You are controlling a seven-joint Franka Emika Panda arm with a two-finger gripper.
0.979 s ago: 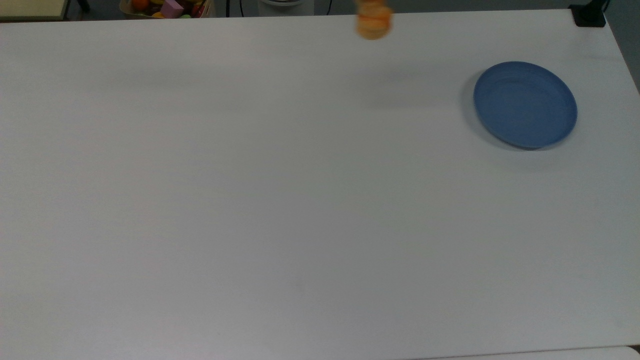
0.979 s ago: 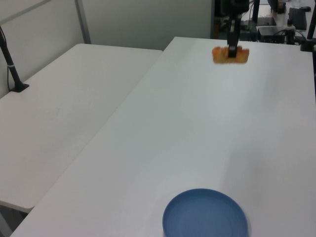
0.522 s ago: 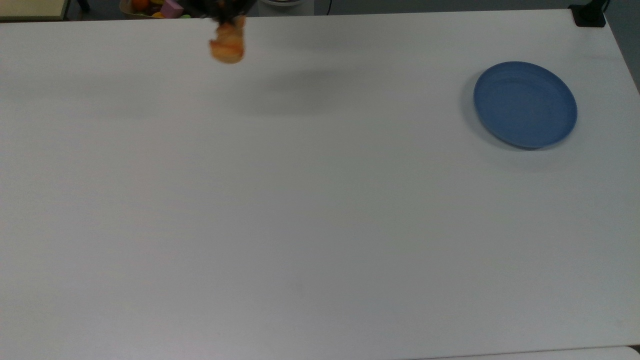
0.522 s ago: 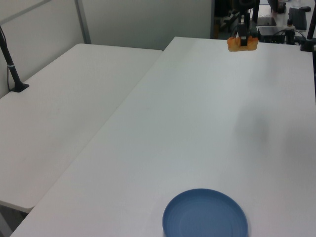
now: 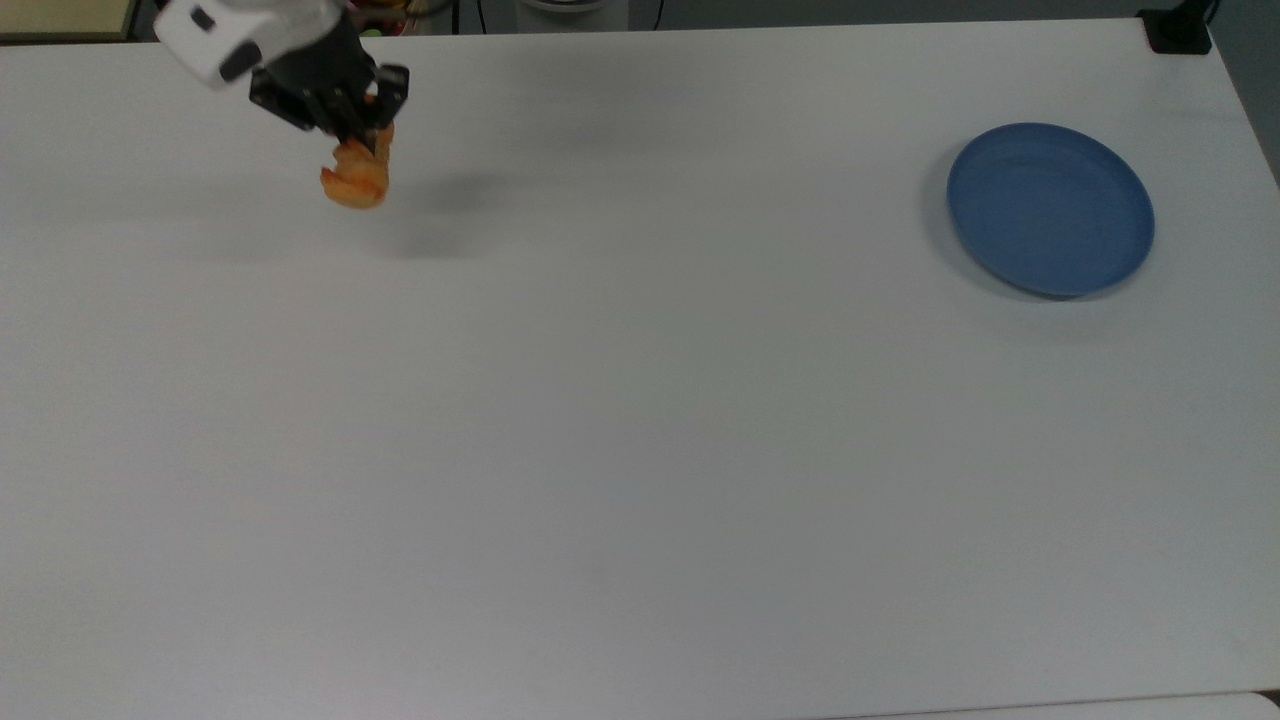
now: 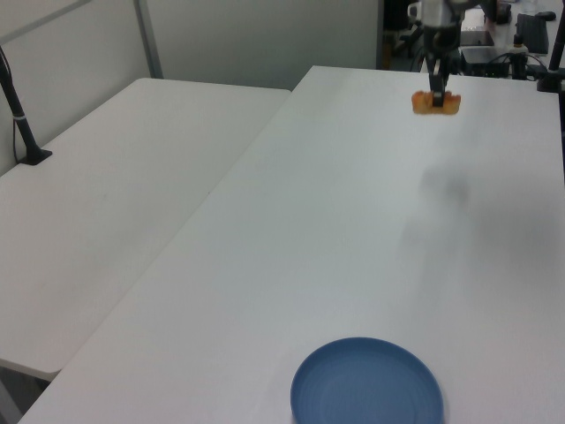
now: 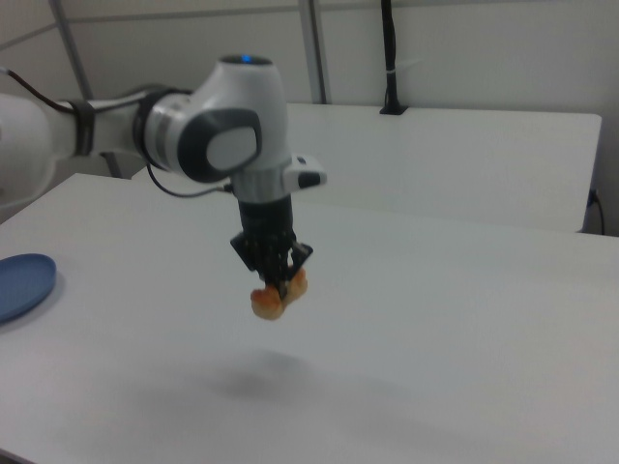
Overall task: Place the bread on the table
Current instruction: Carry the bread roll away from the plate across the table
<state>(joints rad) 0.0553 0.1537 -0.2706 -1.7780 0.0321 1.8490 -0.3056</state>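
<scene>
From my station, nearest in the left view lies the blue plate (image 6: pixel 367 383), bare, at the near end of the table (image 6: pixel 353 247); in the top view the plate (image 5: pixel 1050 209) sits toward the top view's right. Past it stretches open white tabletop (image 5: pixel 640 420). Farther on, I see a soft shadow on the surface in the right view, and above it hangs the bread (image 7: pixel 277 296), clear of the table (image 7: pixel 435 367). My gripper (image 7: pixel 280 282) points straight down and its fingers are clamped on the bread's middle. In the top view the gripper (image 5: pixel 362 135) and bread (image 5: pixel 356 178) are near the top view's upper left corner, well apart from the plate. In the left view the bread (image 6: pixel 436 103) hangs at the far end.
</scene>
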